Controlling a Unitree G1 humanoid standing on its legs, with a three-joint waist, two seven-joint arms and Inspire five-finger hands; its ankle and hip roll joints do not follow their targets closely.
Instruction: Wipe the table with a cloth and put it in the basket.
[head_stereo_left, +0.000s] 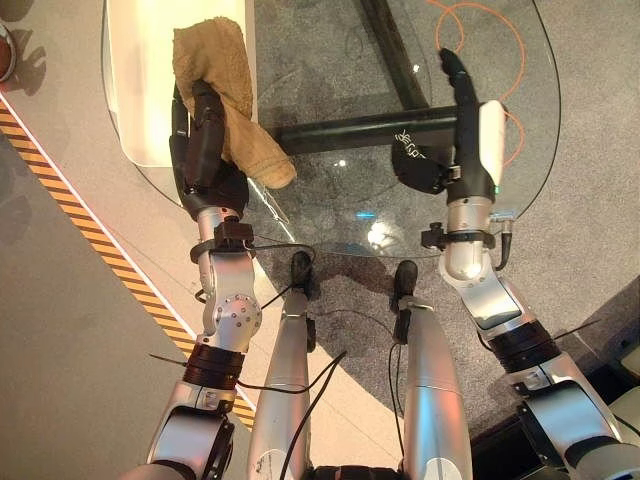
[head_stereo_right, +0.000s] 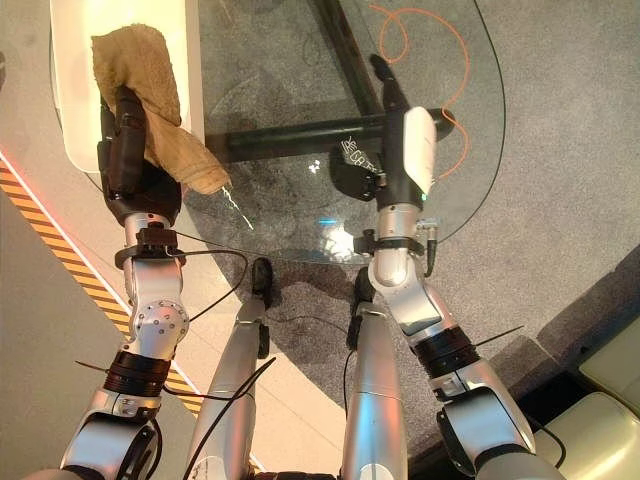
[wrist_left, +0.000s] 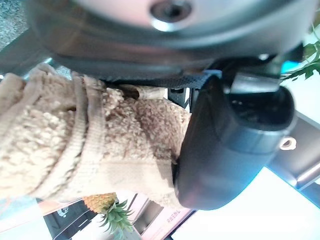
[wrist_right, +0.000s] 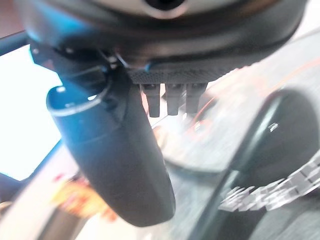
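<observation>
A tan terry cloth (head_stereo_left: 215, 55) hangs bunched above the left part of the round glass table (head_stereo_left: 330, 210). My left hand (head_stereo_left: 205, 140) holds it up, and the cloth wraps up along the hand's right side. In the left wrist view the thumb (wrist_left: 230, 145) presses into the cloth (wrist_left: 60, 145), pinching it against the palm. Over the table's right part, my right hand (head_stereo_left: 470, 120) stands on edge with straight fingers and holds nothing; its thumb (wrist_right: 110, 150) sticks out free.
A white block (head_stereo_left: 150, 70) shows beneath the glass at the left, with a black frame bar (head_stereo_left: 350, 130) crossing under the middle. An orange cable (head_stereo_left: 500, 40) loops on the floor at the far right. Yellow-black tape (head_stereo_left: 60, 200) lines the floor on the left.
</observation>
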